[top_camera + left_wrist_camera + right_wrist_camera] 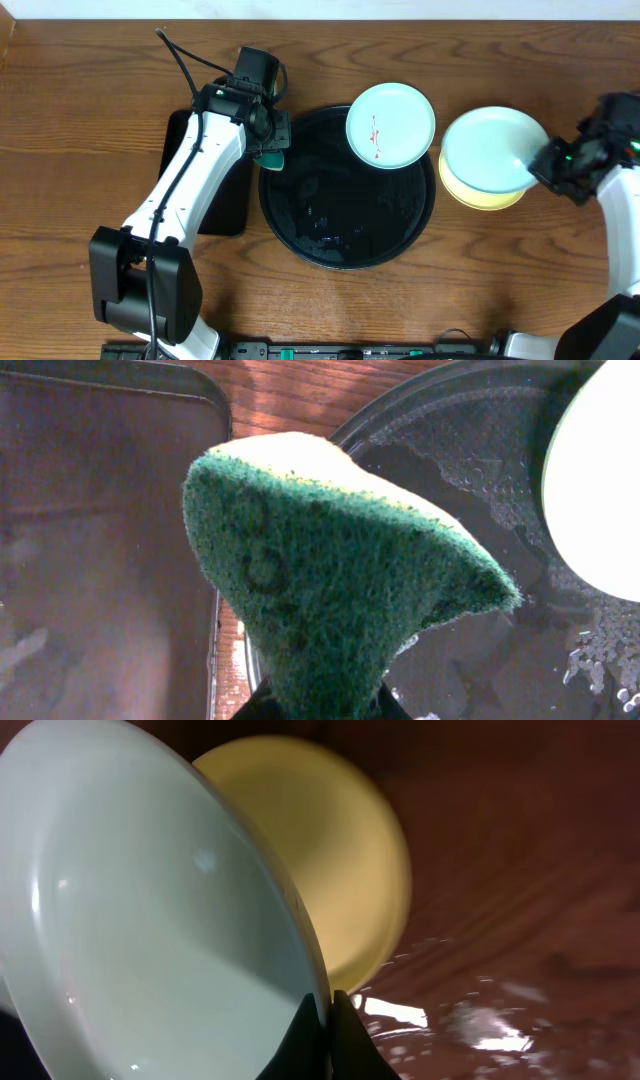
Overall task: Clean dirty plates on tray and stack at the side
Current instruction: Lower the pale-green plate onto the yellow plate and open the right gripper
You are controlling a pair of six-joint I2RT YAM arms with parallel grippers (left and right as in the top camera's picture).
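Observation:
One mint-teal plate [390, 125] with red smears lies on the upper right of the round black tray [340, 245]. My left gripper [270, 148] hangs over the tray's left rim, shut on a green sponge [330, 560] that fills the left wrist view. Beside the tray on the right, my right gripper [545, 165] is shut on the rim of a second mint-teal plate [492, 148], tilted over the pale yellow plate [480, 195]. The right wrist view shows the fingertips [340, 1030] pinching that plate's [150, 900] edge, the yellow plate [340, 860] behind it.
A smaller rectangular black tray [205, 170] lies left of the round tray, partly under my left arm. The round tray's [470, 470] floor is wet and glossy. Bare brown wood surrounds both trays, with wet patches [480, 1030] near the yellow plate.

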